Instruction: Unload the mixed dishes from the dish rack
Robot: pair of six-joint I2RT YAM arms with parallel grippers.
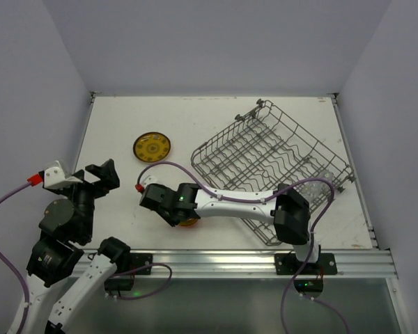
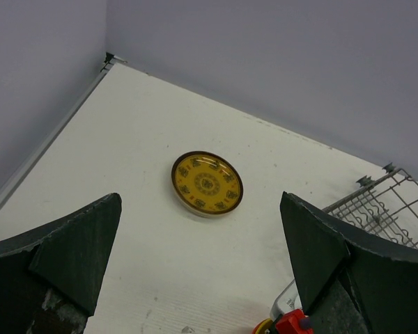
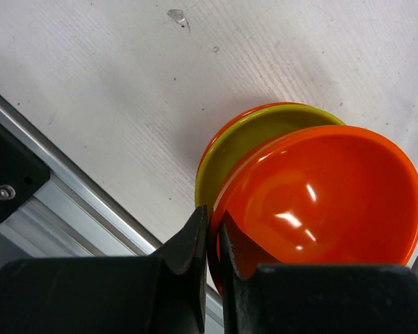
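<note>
Hiding overhead, yellow-green bowl (image 3: pixel 259 131) shows from right wrist.

A matte white counter (image 1: pixel 195 125) sits boxed in by plain pale lavender-grey walls (image 1: pixel 216 42) on three sides, with an aluminium rail (image 1: pixel 230 263) along its near edge.
</note>
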